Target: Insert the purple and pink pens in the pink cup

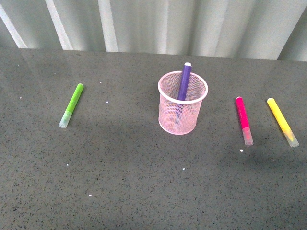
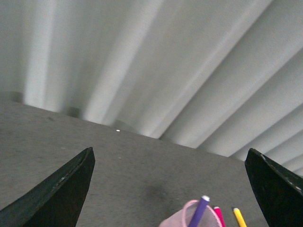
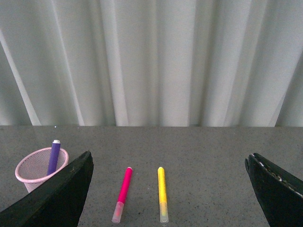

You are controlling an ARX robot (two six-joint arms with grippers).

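The pink cup (image 1: 183, 102) stands upright mid-table, with the purple pen (image 1: 184, 81) leaning inside it, its tip above the rim. The pink pen (image 1: 243, 120) lies flat on the table to the cup's right, clear cap toward me. No arm shows in the front view. My left gripper (image 2: 170, 189) is open with nothing between its fingers; the cup (image 2: 182, 218) and purple pen (image 2: 199, 211) sit at that view's lower edge. My right gripper (image 3: 170, 189) is open and empty, the pink pen (image 3: 122, 194) lying ahead of it and the cup (image 3: 38, 166) off to one side.
A lime-green marker (image 1: 71, 105) lies left of the cup. A yellow marker (image 1: 282, 121) lies just right of the pink pen, roughly parallel to it. The dark speckled tabletop (image 1: 129, 182) ends at a pale curtain (image 1: 158, 24) behind.
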